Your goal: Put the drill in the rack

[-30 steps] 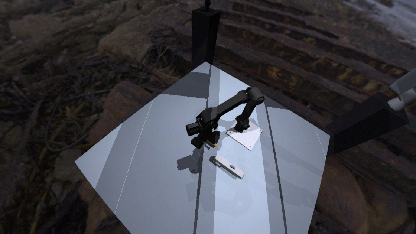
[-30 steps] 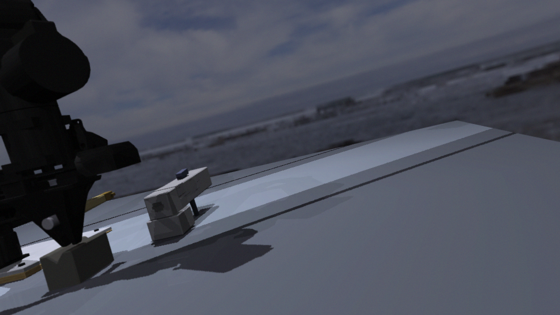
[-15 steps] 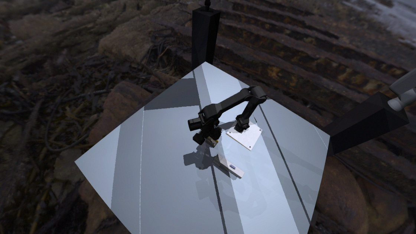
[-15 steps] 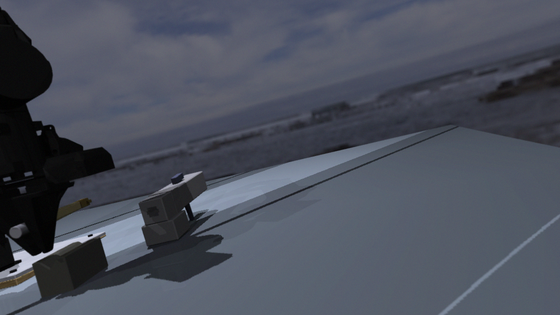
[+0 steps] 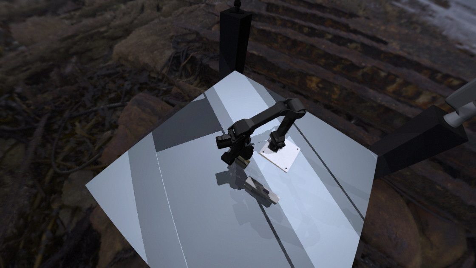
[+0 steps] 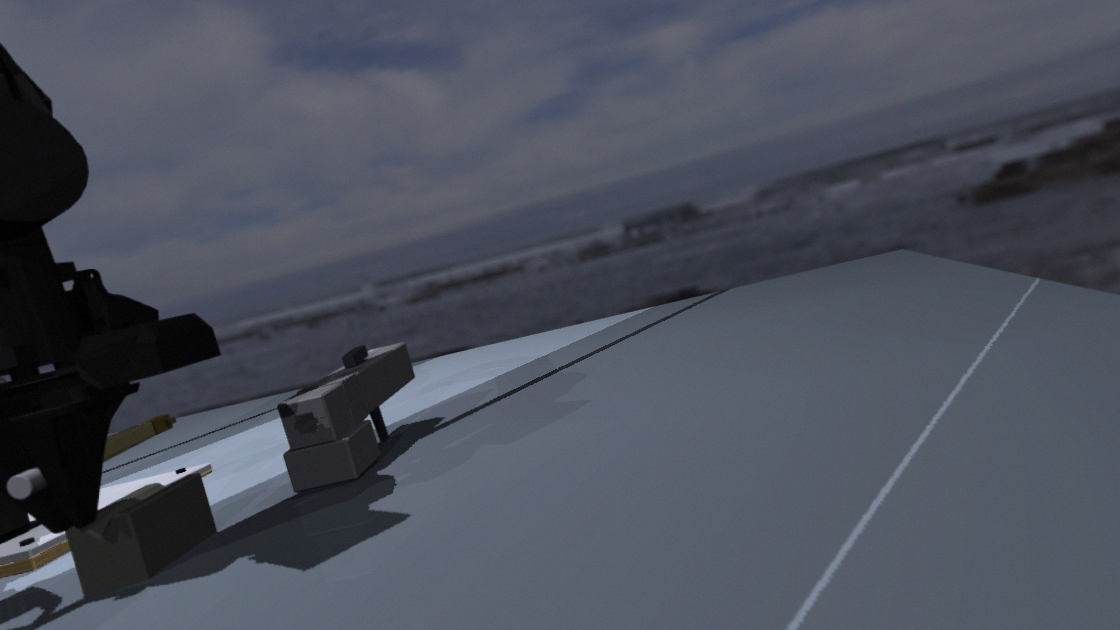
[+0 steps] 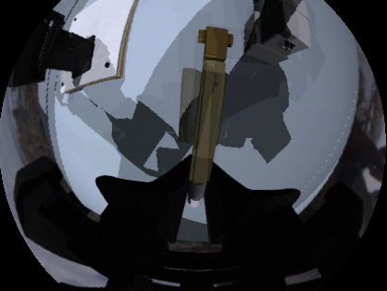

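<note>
Gripping drill (image 7: 205,119): gripper (image 7: 196,194) clenched on pale tail end; slim brass-coloured rod, squared head, above glossy grey desk (image 7: 315,137).

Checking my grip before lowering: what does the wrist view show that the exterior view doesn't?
Wrist only: the slim brass drill's whole length, pinched near its pale tip. Exterior only: the small dark key, side-on, atop the grey block housing. Both: the black gripper shut on the drill, and the white mounting plate.
</note>
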Robot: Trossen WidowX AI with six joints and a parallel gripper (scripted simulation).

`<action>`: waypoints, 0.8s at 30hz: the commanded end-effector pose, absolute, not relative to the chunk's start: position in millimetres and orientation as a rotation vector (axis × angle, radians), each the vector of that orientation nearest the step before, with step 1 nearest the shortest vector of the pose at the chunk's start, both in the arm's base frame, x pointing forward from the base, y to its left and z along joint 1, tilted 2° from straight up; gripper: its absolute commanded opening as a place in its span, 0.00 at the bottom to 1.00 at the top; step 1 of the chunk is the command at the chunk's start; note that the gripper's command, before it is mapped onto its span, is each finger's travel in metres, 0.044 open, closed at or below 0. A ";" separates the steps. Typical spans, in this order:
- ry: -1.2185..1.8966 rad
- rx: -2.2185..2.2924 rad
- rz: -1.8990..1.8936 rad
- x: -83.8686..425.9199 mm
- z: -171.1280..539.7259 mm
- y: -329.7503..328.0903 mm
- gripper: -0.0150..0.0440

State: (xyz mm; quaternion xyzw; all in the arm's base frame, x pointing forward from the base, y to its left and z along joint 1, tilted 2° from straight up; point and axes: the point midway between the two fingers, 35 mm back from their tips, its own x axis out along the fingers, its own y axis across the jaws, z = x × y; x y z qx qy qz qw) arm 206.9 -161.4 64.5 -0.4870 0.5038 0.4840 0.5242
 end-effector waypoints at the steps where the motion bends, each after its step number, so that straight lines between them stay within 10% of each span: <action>1: 1.208 -1.162 1.166 206.1 55.9 -160.9 0.25; 24: 1.208 -1.162 1.166 207.5 35.4 -161.0 0.25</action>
